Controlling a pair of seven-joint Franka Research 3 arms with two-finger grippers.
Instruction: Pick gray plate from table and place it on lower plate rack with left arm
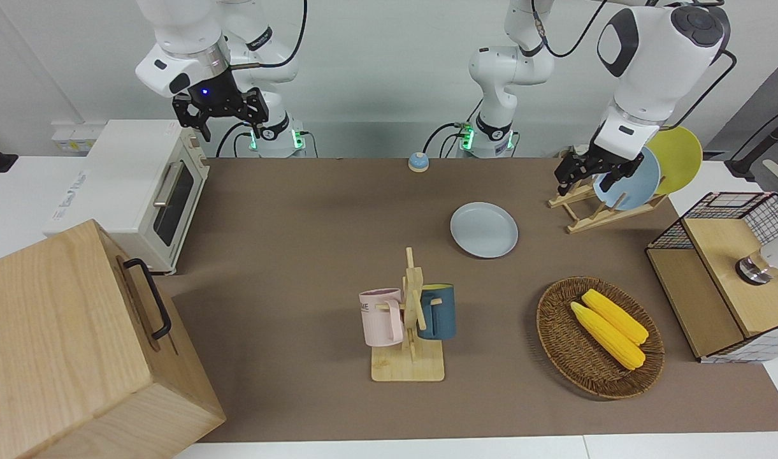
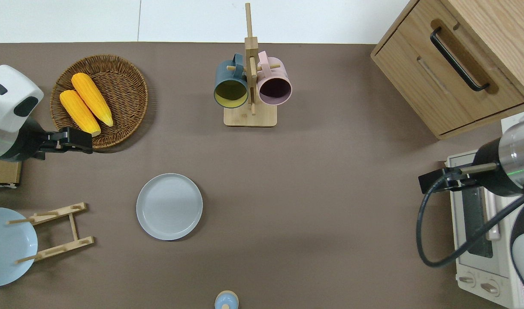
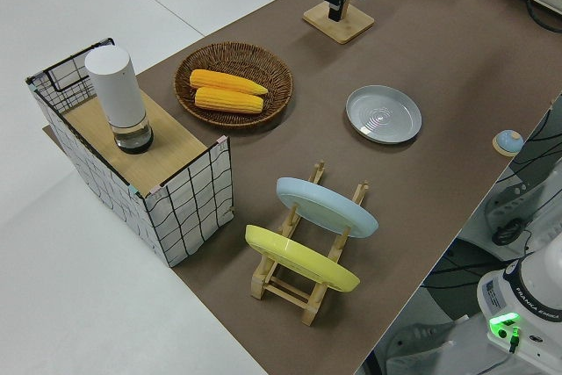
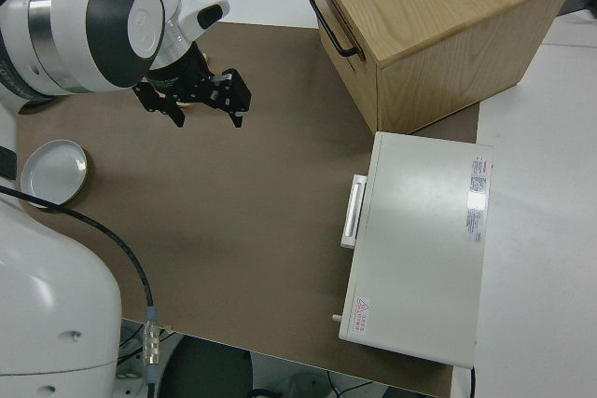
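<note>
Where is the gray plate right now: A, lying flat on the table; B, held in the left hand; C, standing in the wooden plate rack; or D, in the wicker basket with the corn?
A: the gray plate lies flat on the table, apart from the rack and the left hand.

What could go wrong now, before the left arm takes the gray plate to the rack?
The gray plate lies flat on the table, so the left end effector may slip on its low rim. The lower plate rack already holds a sky-blue plate and a yellow plate; the incoming plate might knock them.
</note>
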